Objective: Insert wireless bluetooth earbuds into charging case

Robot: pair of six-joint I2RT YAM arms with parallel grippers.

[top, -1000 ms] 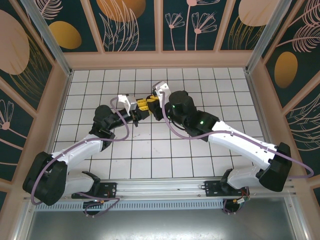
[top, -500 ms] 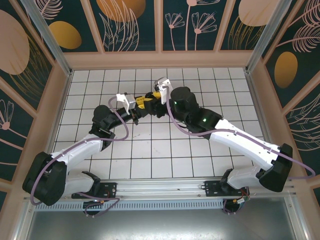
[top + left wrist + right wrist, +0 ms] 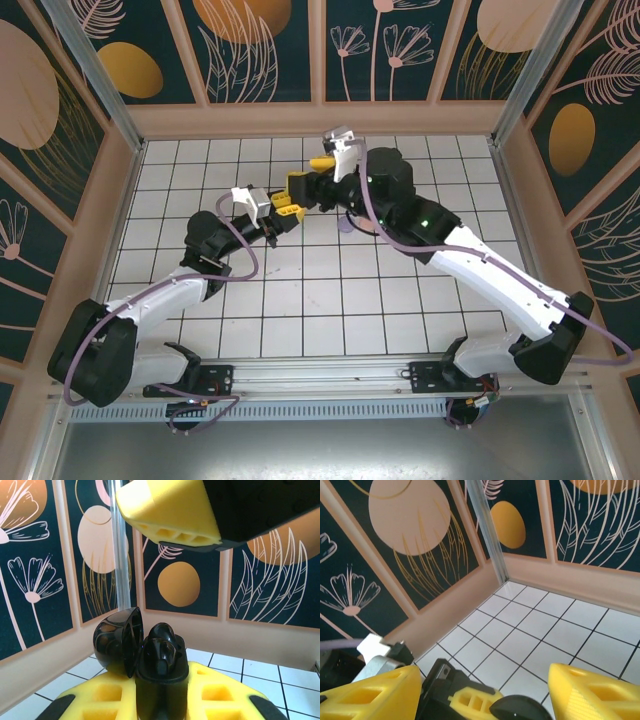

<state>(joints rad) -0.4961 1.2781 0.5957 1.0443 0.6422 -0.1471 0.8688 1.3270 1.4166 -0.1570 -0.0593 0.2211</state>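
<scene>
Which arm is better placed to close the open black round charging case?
Probably right: the right gripper is open and empty near the black round charging case; the left gripper is shut on it.

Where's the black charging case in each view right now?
Top external: too small to tell, at the left hand, upper centre.
Left wrist: black case, lid open, bottom centre.
Right wrist: dark rounded edge, bottom centre.
Shared landmark: the left hand's yellow fingers gripping it.
</scene>
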